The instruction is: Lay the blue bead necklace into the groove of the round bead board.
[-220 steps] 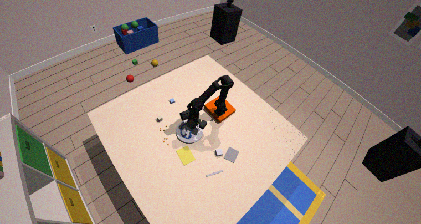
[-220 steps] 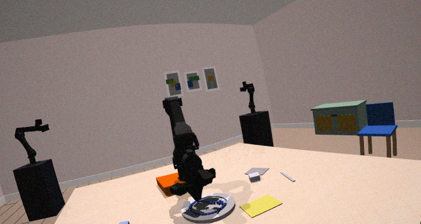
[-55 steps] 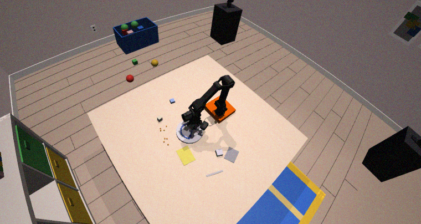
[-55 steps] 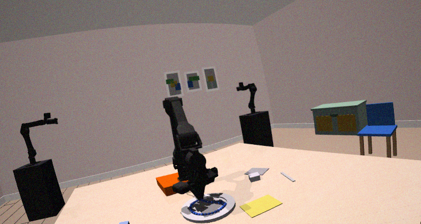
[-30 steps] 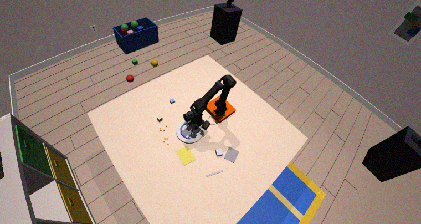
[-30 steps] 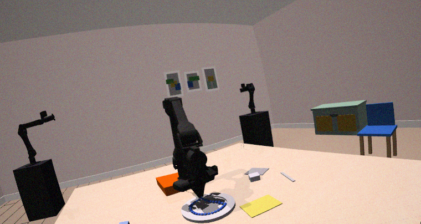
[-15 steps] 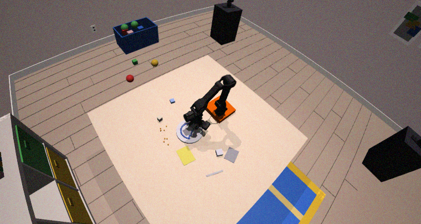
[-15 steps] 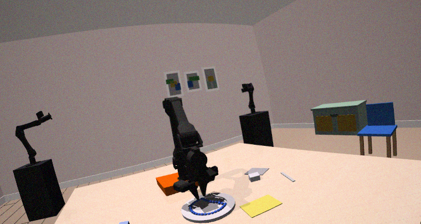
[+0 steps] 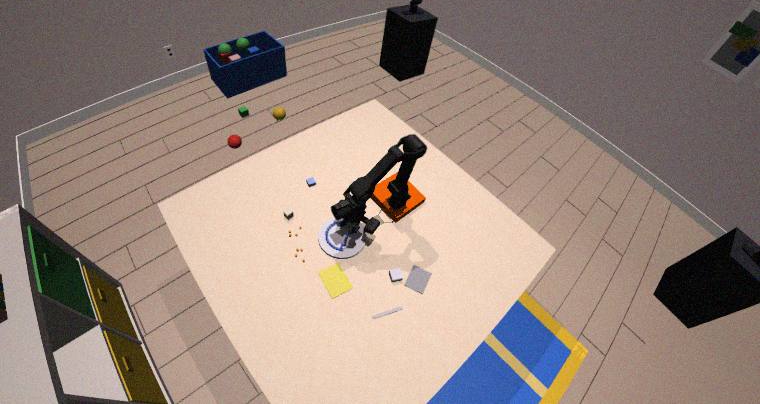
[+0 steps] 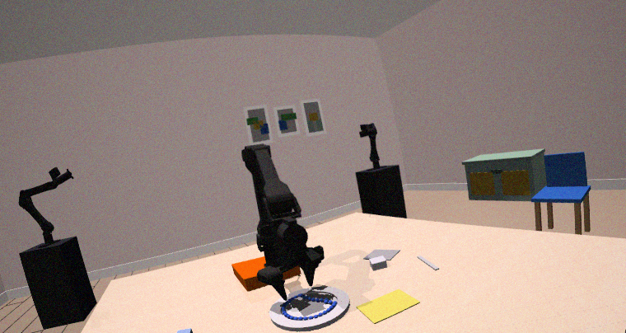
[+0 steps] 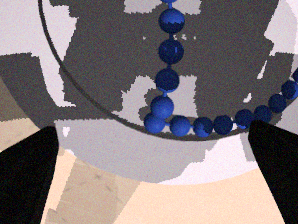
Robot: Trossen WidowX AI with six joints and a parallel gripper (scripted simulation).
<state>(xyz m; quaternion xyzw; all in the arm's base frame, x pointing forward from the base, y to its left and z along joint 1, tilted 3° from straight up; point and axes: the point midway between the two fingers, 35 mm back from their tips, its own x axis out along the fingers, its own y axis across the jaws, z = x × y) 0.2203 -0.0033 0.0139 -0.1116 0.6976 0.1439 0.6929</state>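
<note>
Claw (image 9: 355,239) (image 10: 297,292) (image 11: 157,133) status: released, fingers spread wide, nothing gripped. Fingertips are positioned above the round bead board (image 9: 332,251) (image 10: 315,322) (image 11: 115,145), pointing down, one toward each side of a sharp bend in the bead string.

Blue bead necklace (image 9: 327,236) (image 10: 306,317) (image 11: 171,51): located on the board, seating incomplete. One portion curves along the groove (image 11: 75,82); from the bend, another runs nearly straight across the inner face, leaving a visible length of groove unfilled.

Just beside the board lies a flat yellow sheet (image 9: 335,280) (image 10: 388,306). Small orange beads (image 9: 301,250) are scattered near the board, on the side away from the arm's orange base plate (image 9: 417,198) (image 10: 245,273). A dark-sided block with a pale top (image 9: 288,215) sits past these, near the board. The base plate stands behind the board as seen from the exterior view.

Farther from the board are a white block (image 9: 395,274) (image 10: 377,262), the gray sheet (image 9: 418,279) (image 10: 387,254) next to it, and a light blue block (image 9: 311,181) (image 10: 184,330). A thin pale stick (image 9: 387,312) (image 10: 427,262) lies beyond the yellow sheet. Well apart from the board, on the floor, stands a dark blue bin (image 9: 255,72).
</note>
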